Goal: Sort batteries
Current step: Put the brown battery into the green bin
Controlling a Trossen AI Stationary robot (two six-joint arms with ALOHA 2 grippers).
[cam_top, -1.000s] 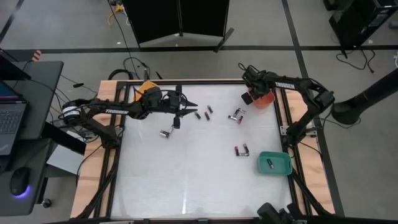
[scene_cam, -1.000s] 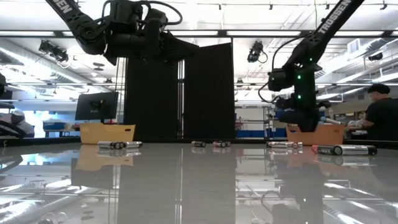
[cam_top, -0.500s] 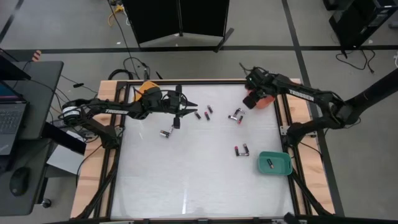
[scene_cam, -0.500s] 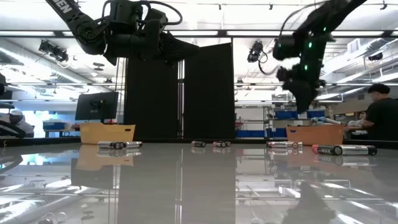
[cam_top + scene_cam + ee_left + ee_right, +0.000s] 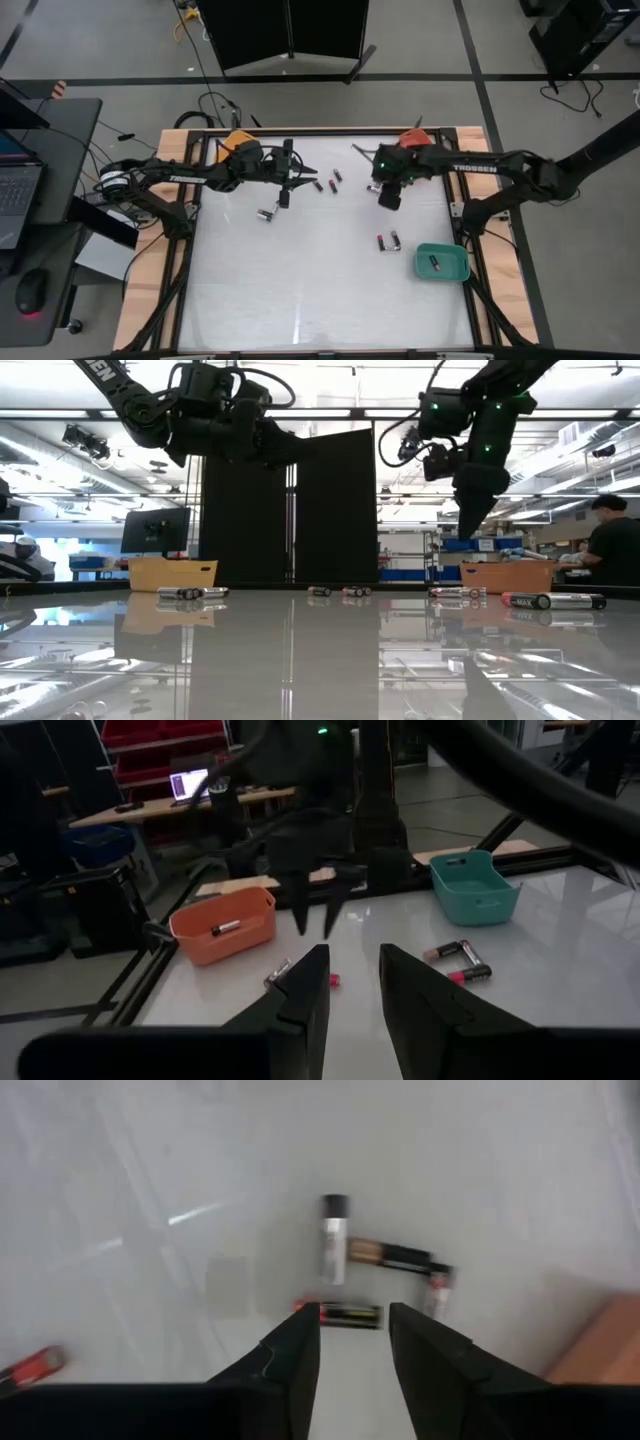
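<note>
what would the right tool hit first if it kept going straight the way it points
Probably the small cluster of batteries on the table right beyond the open right tool; the nearest lies just past its fingertips, though depth is unclear.

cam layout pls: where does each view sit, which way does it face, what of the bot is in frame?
High: overhead, straight down; both arms, green tray.
Low: table height, level across; both arms overhead, batteries in a row.
Left wrist: past left pincer to orange tray, other arm.
Right wrist: down past right pincer, open, on a battery cluster.
Shared: high and left wrist both show the green tray.
</note>
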